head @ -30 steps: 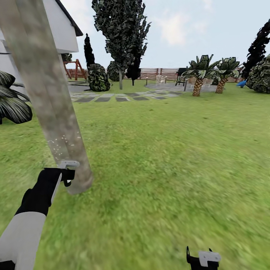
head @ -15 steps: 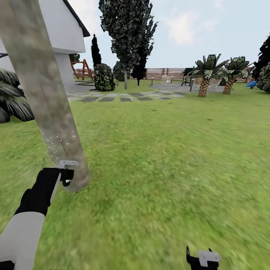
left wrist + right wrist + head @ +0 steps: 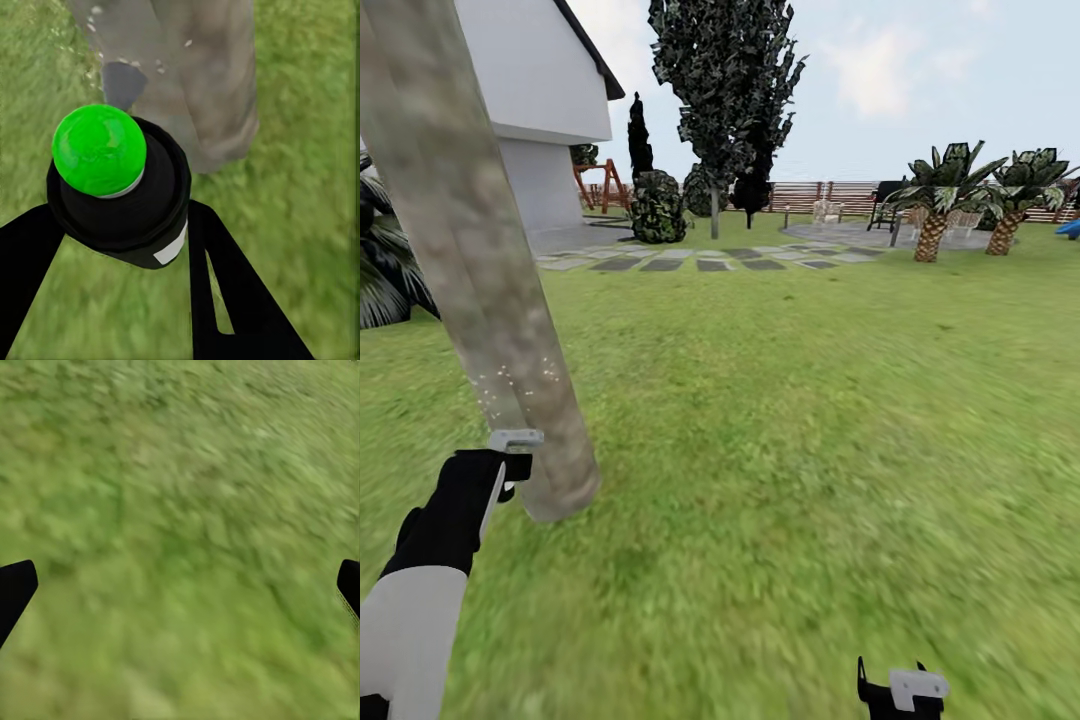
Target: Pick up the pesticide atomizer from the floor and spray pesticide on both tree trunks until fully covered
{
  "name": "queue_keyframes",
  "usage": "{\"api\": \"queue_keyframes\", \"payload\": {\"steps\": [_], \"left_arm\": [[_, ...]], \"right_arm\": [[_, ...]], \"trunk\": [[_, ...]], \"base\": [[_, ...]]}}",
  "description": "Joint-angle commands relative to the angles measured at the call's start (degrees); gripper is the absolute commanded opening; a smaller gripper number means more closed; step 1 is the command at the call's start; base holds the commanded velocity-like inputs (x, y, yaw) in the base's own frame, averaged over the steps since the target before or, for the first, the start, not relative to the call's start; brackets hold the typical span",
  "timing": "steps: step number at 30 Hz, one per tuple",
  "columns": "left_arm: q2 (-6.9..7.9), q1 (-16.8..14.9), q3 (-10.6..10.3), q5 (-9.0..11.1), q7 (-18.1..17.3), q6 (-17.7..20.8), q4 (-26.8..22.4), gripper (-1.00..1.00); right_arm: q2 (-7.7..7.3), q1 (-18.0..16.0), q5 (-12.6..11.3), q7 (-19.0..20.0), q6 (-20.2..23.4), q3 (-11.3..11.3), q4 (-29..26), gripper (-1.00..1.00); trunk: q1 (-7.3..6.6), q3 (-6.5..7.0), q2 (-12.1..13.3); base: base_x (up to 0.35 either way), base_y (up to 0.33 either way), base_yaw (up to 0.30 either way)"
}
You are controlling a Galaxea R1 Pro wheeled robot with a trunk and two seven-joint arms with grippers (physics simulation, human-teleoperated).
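Rightward slid the whole head view since earlier, a camera turn. At left, the thick mottled grey-brown tree trunk (image 3: 480, 290) stood just beside the left gripper (image 3: 120, 247), whose black fingers clamped a small black atomizer (image 3: 124, 202), its tip apparently green. Low right, the right gripper (image 3: 180, 585) gaped wide over blurred green lawn (image 3: 810, 400), holding nothing.

Camera disposition: three views.
Head looked forward over green lawn (image 3: 810, 450); left wrist closely faced the mottled grey-brown trunk (image 3: 202, 75), shared with head (image 3: 470, 280).
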Motion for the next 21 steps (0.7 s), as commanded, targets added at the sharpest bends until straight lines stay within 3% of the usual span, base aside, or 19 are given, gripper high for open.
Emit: {"api": "queue_keyframes", "payload": {"steps": [1, 5, 10, 12, 15, 17, 21], "left_arm": [[0.12, 0.0, 0.1, 0.0, 0.0, 0.0, 0.0, -1.0], [0.9, 0.9, 0.5, -0.1, 0.0, 0.0, 0.1, -1.0], [0.33, 1.5, 0.1, -0.1, 0.1, 0.0, 0.1, -1.0], [1.04, 1.6, 0.5, -0.1, 0.0, 0.0, 0.2, -1.0], [3.34, 2.8, 1.0, -0.2, 0.1, 0.0, 0.5, -1.0], [3.89, 3.1, 0.9, -0.1, 0.0, 0.0, 0.8, -1.0], [2.87, 3.2, 0.6, 0.2, 0.1, -0.2, 0.8, -1.0]], "right_arm": [[0.0, 0.0, 0.0, 0.0, 0.0, 0.0, 0.0, 1.0], [0.04, 0.0, 0.0, 0.0, 0.0, 0.0, 0.0, 1.0], [0.08, 0.0, 0.0, 0.0, 0.0, 0.0, 0.0, 1.0], [0.09, 0.0, 0.0, 0.0, 0.0, 0.0, 0.0, 1.0], [0.09, 0.0, 0.0, 0.0, 0.0, 0.0, 0.0, 1.0], [0.09, 0.0, 0.0, 0.1, 0.0, 0.0, 0.0, 1.0], [0.09, 0.0, 0.0, 0.0, 0.0, 0.0, 0.0, 1.0]], "trunk": [[0.0, 0.0, 0.0], [0.0, 0.0, 0.0], [0.0, 0.0, 0.0], [0.0, 0.0, 0.0], [0.0, 0.0, 0.0], [0.0, 0.0, 0.0], [0.0, 0.0, 0.0]], "base": [[0.252, -0.17, 0.0], [0.125, -0.056, 0.017], [0.009, -0.003, 0.221], [0.001, 0.0, 0.275], [0.0, 0.0, 0.277], [0.0, 0.0, 0.25], [0.0, 0.0, 0.061]]}}
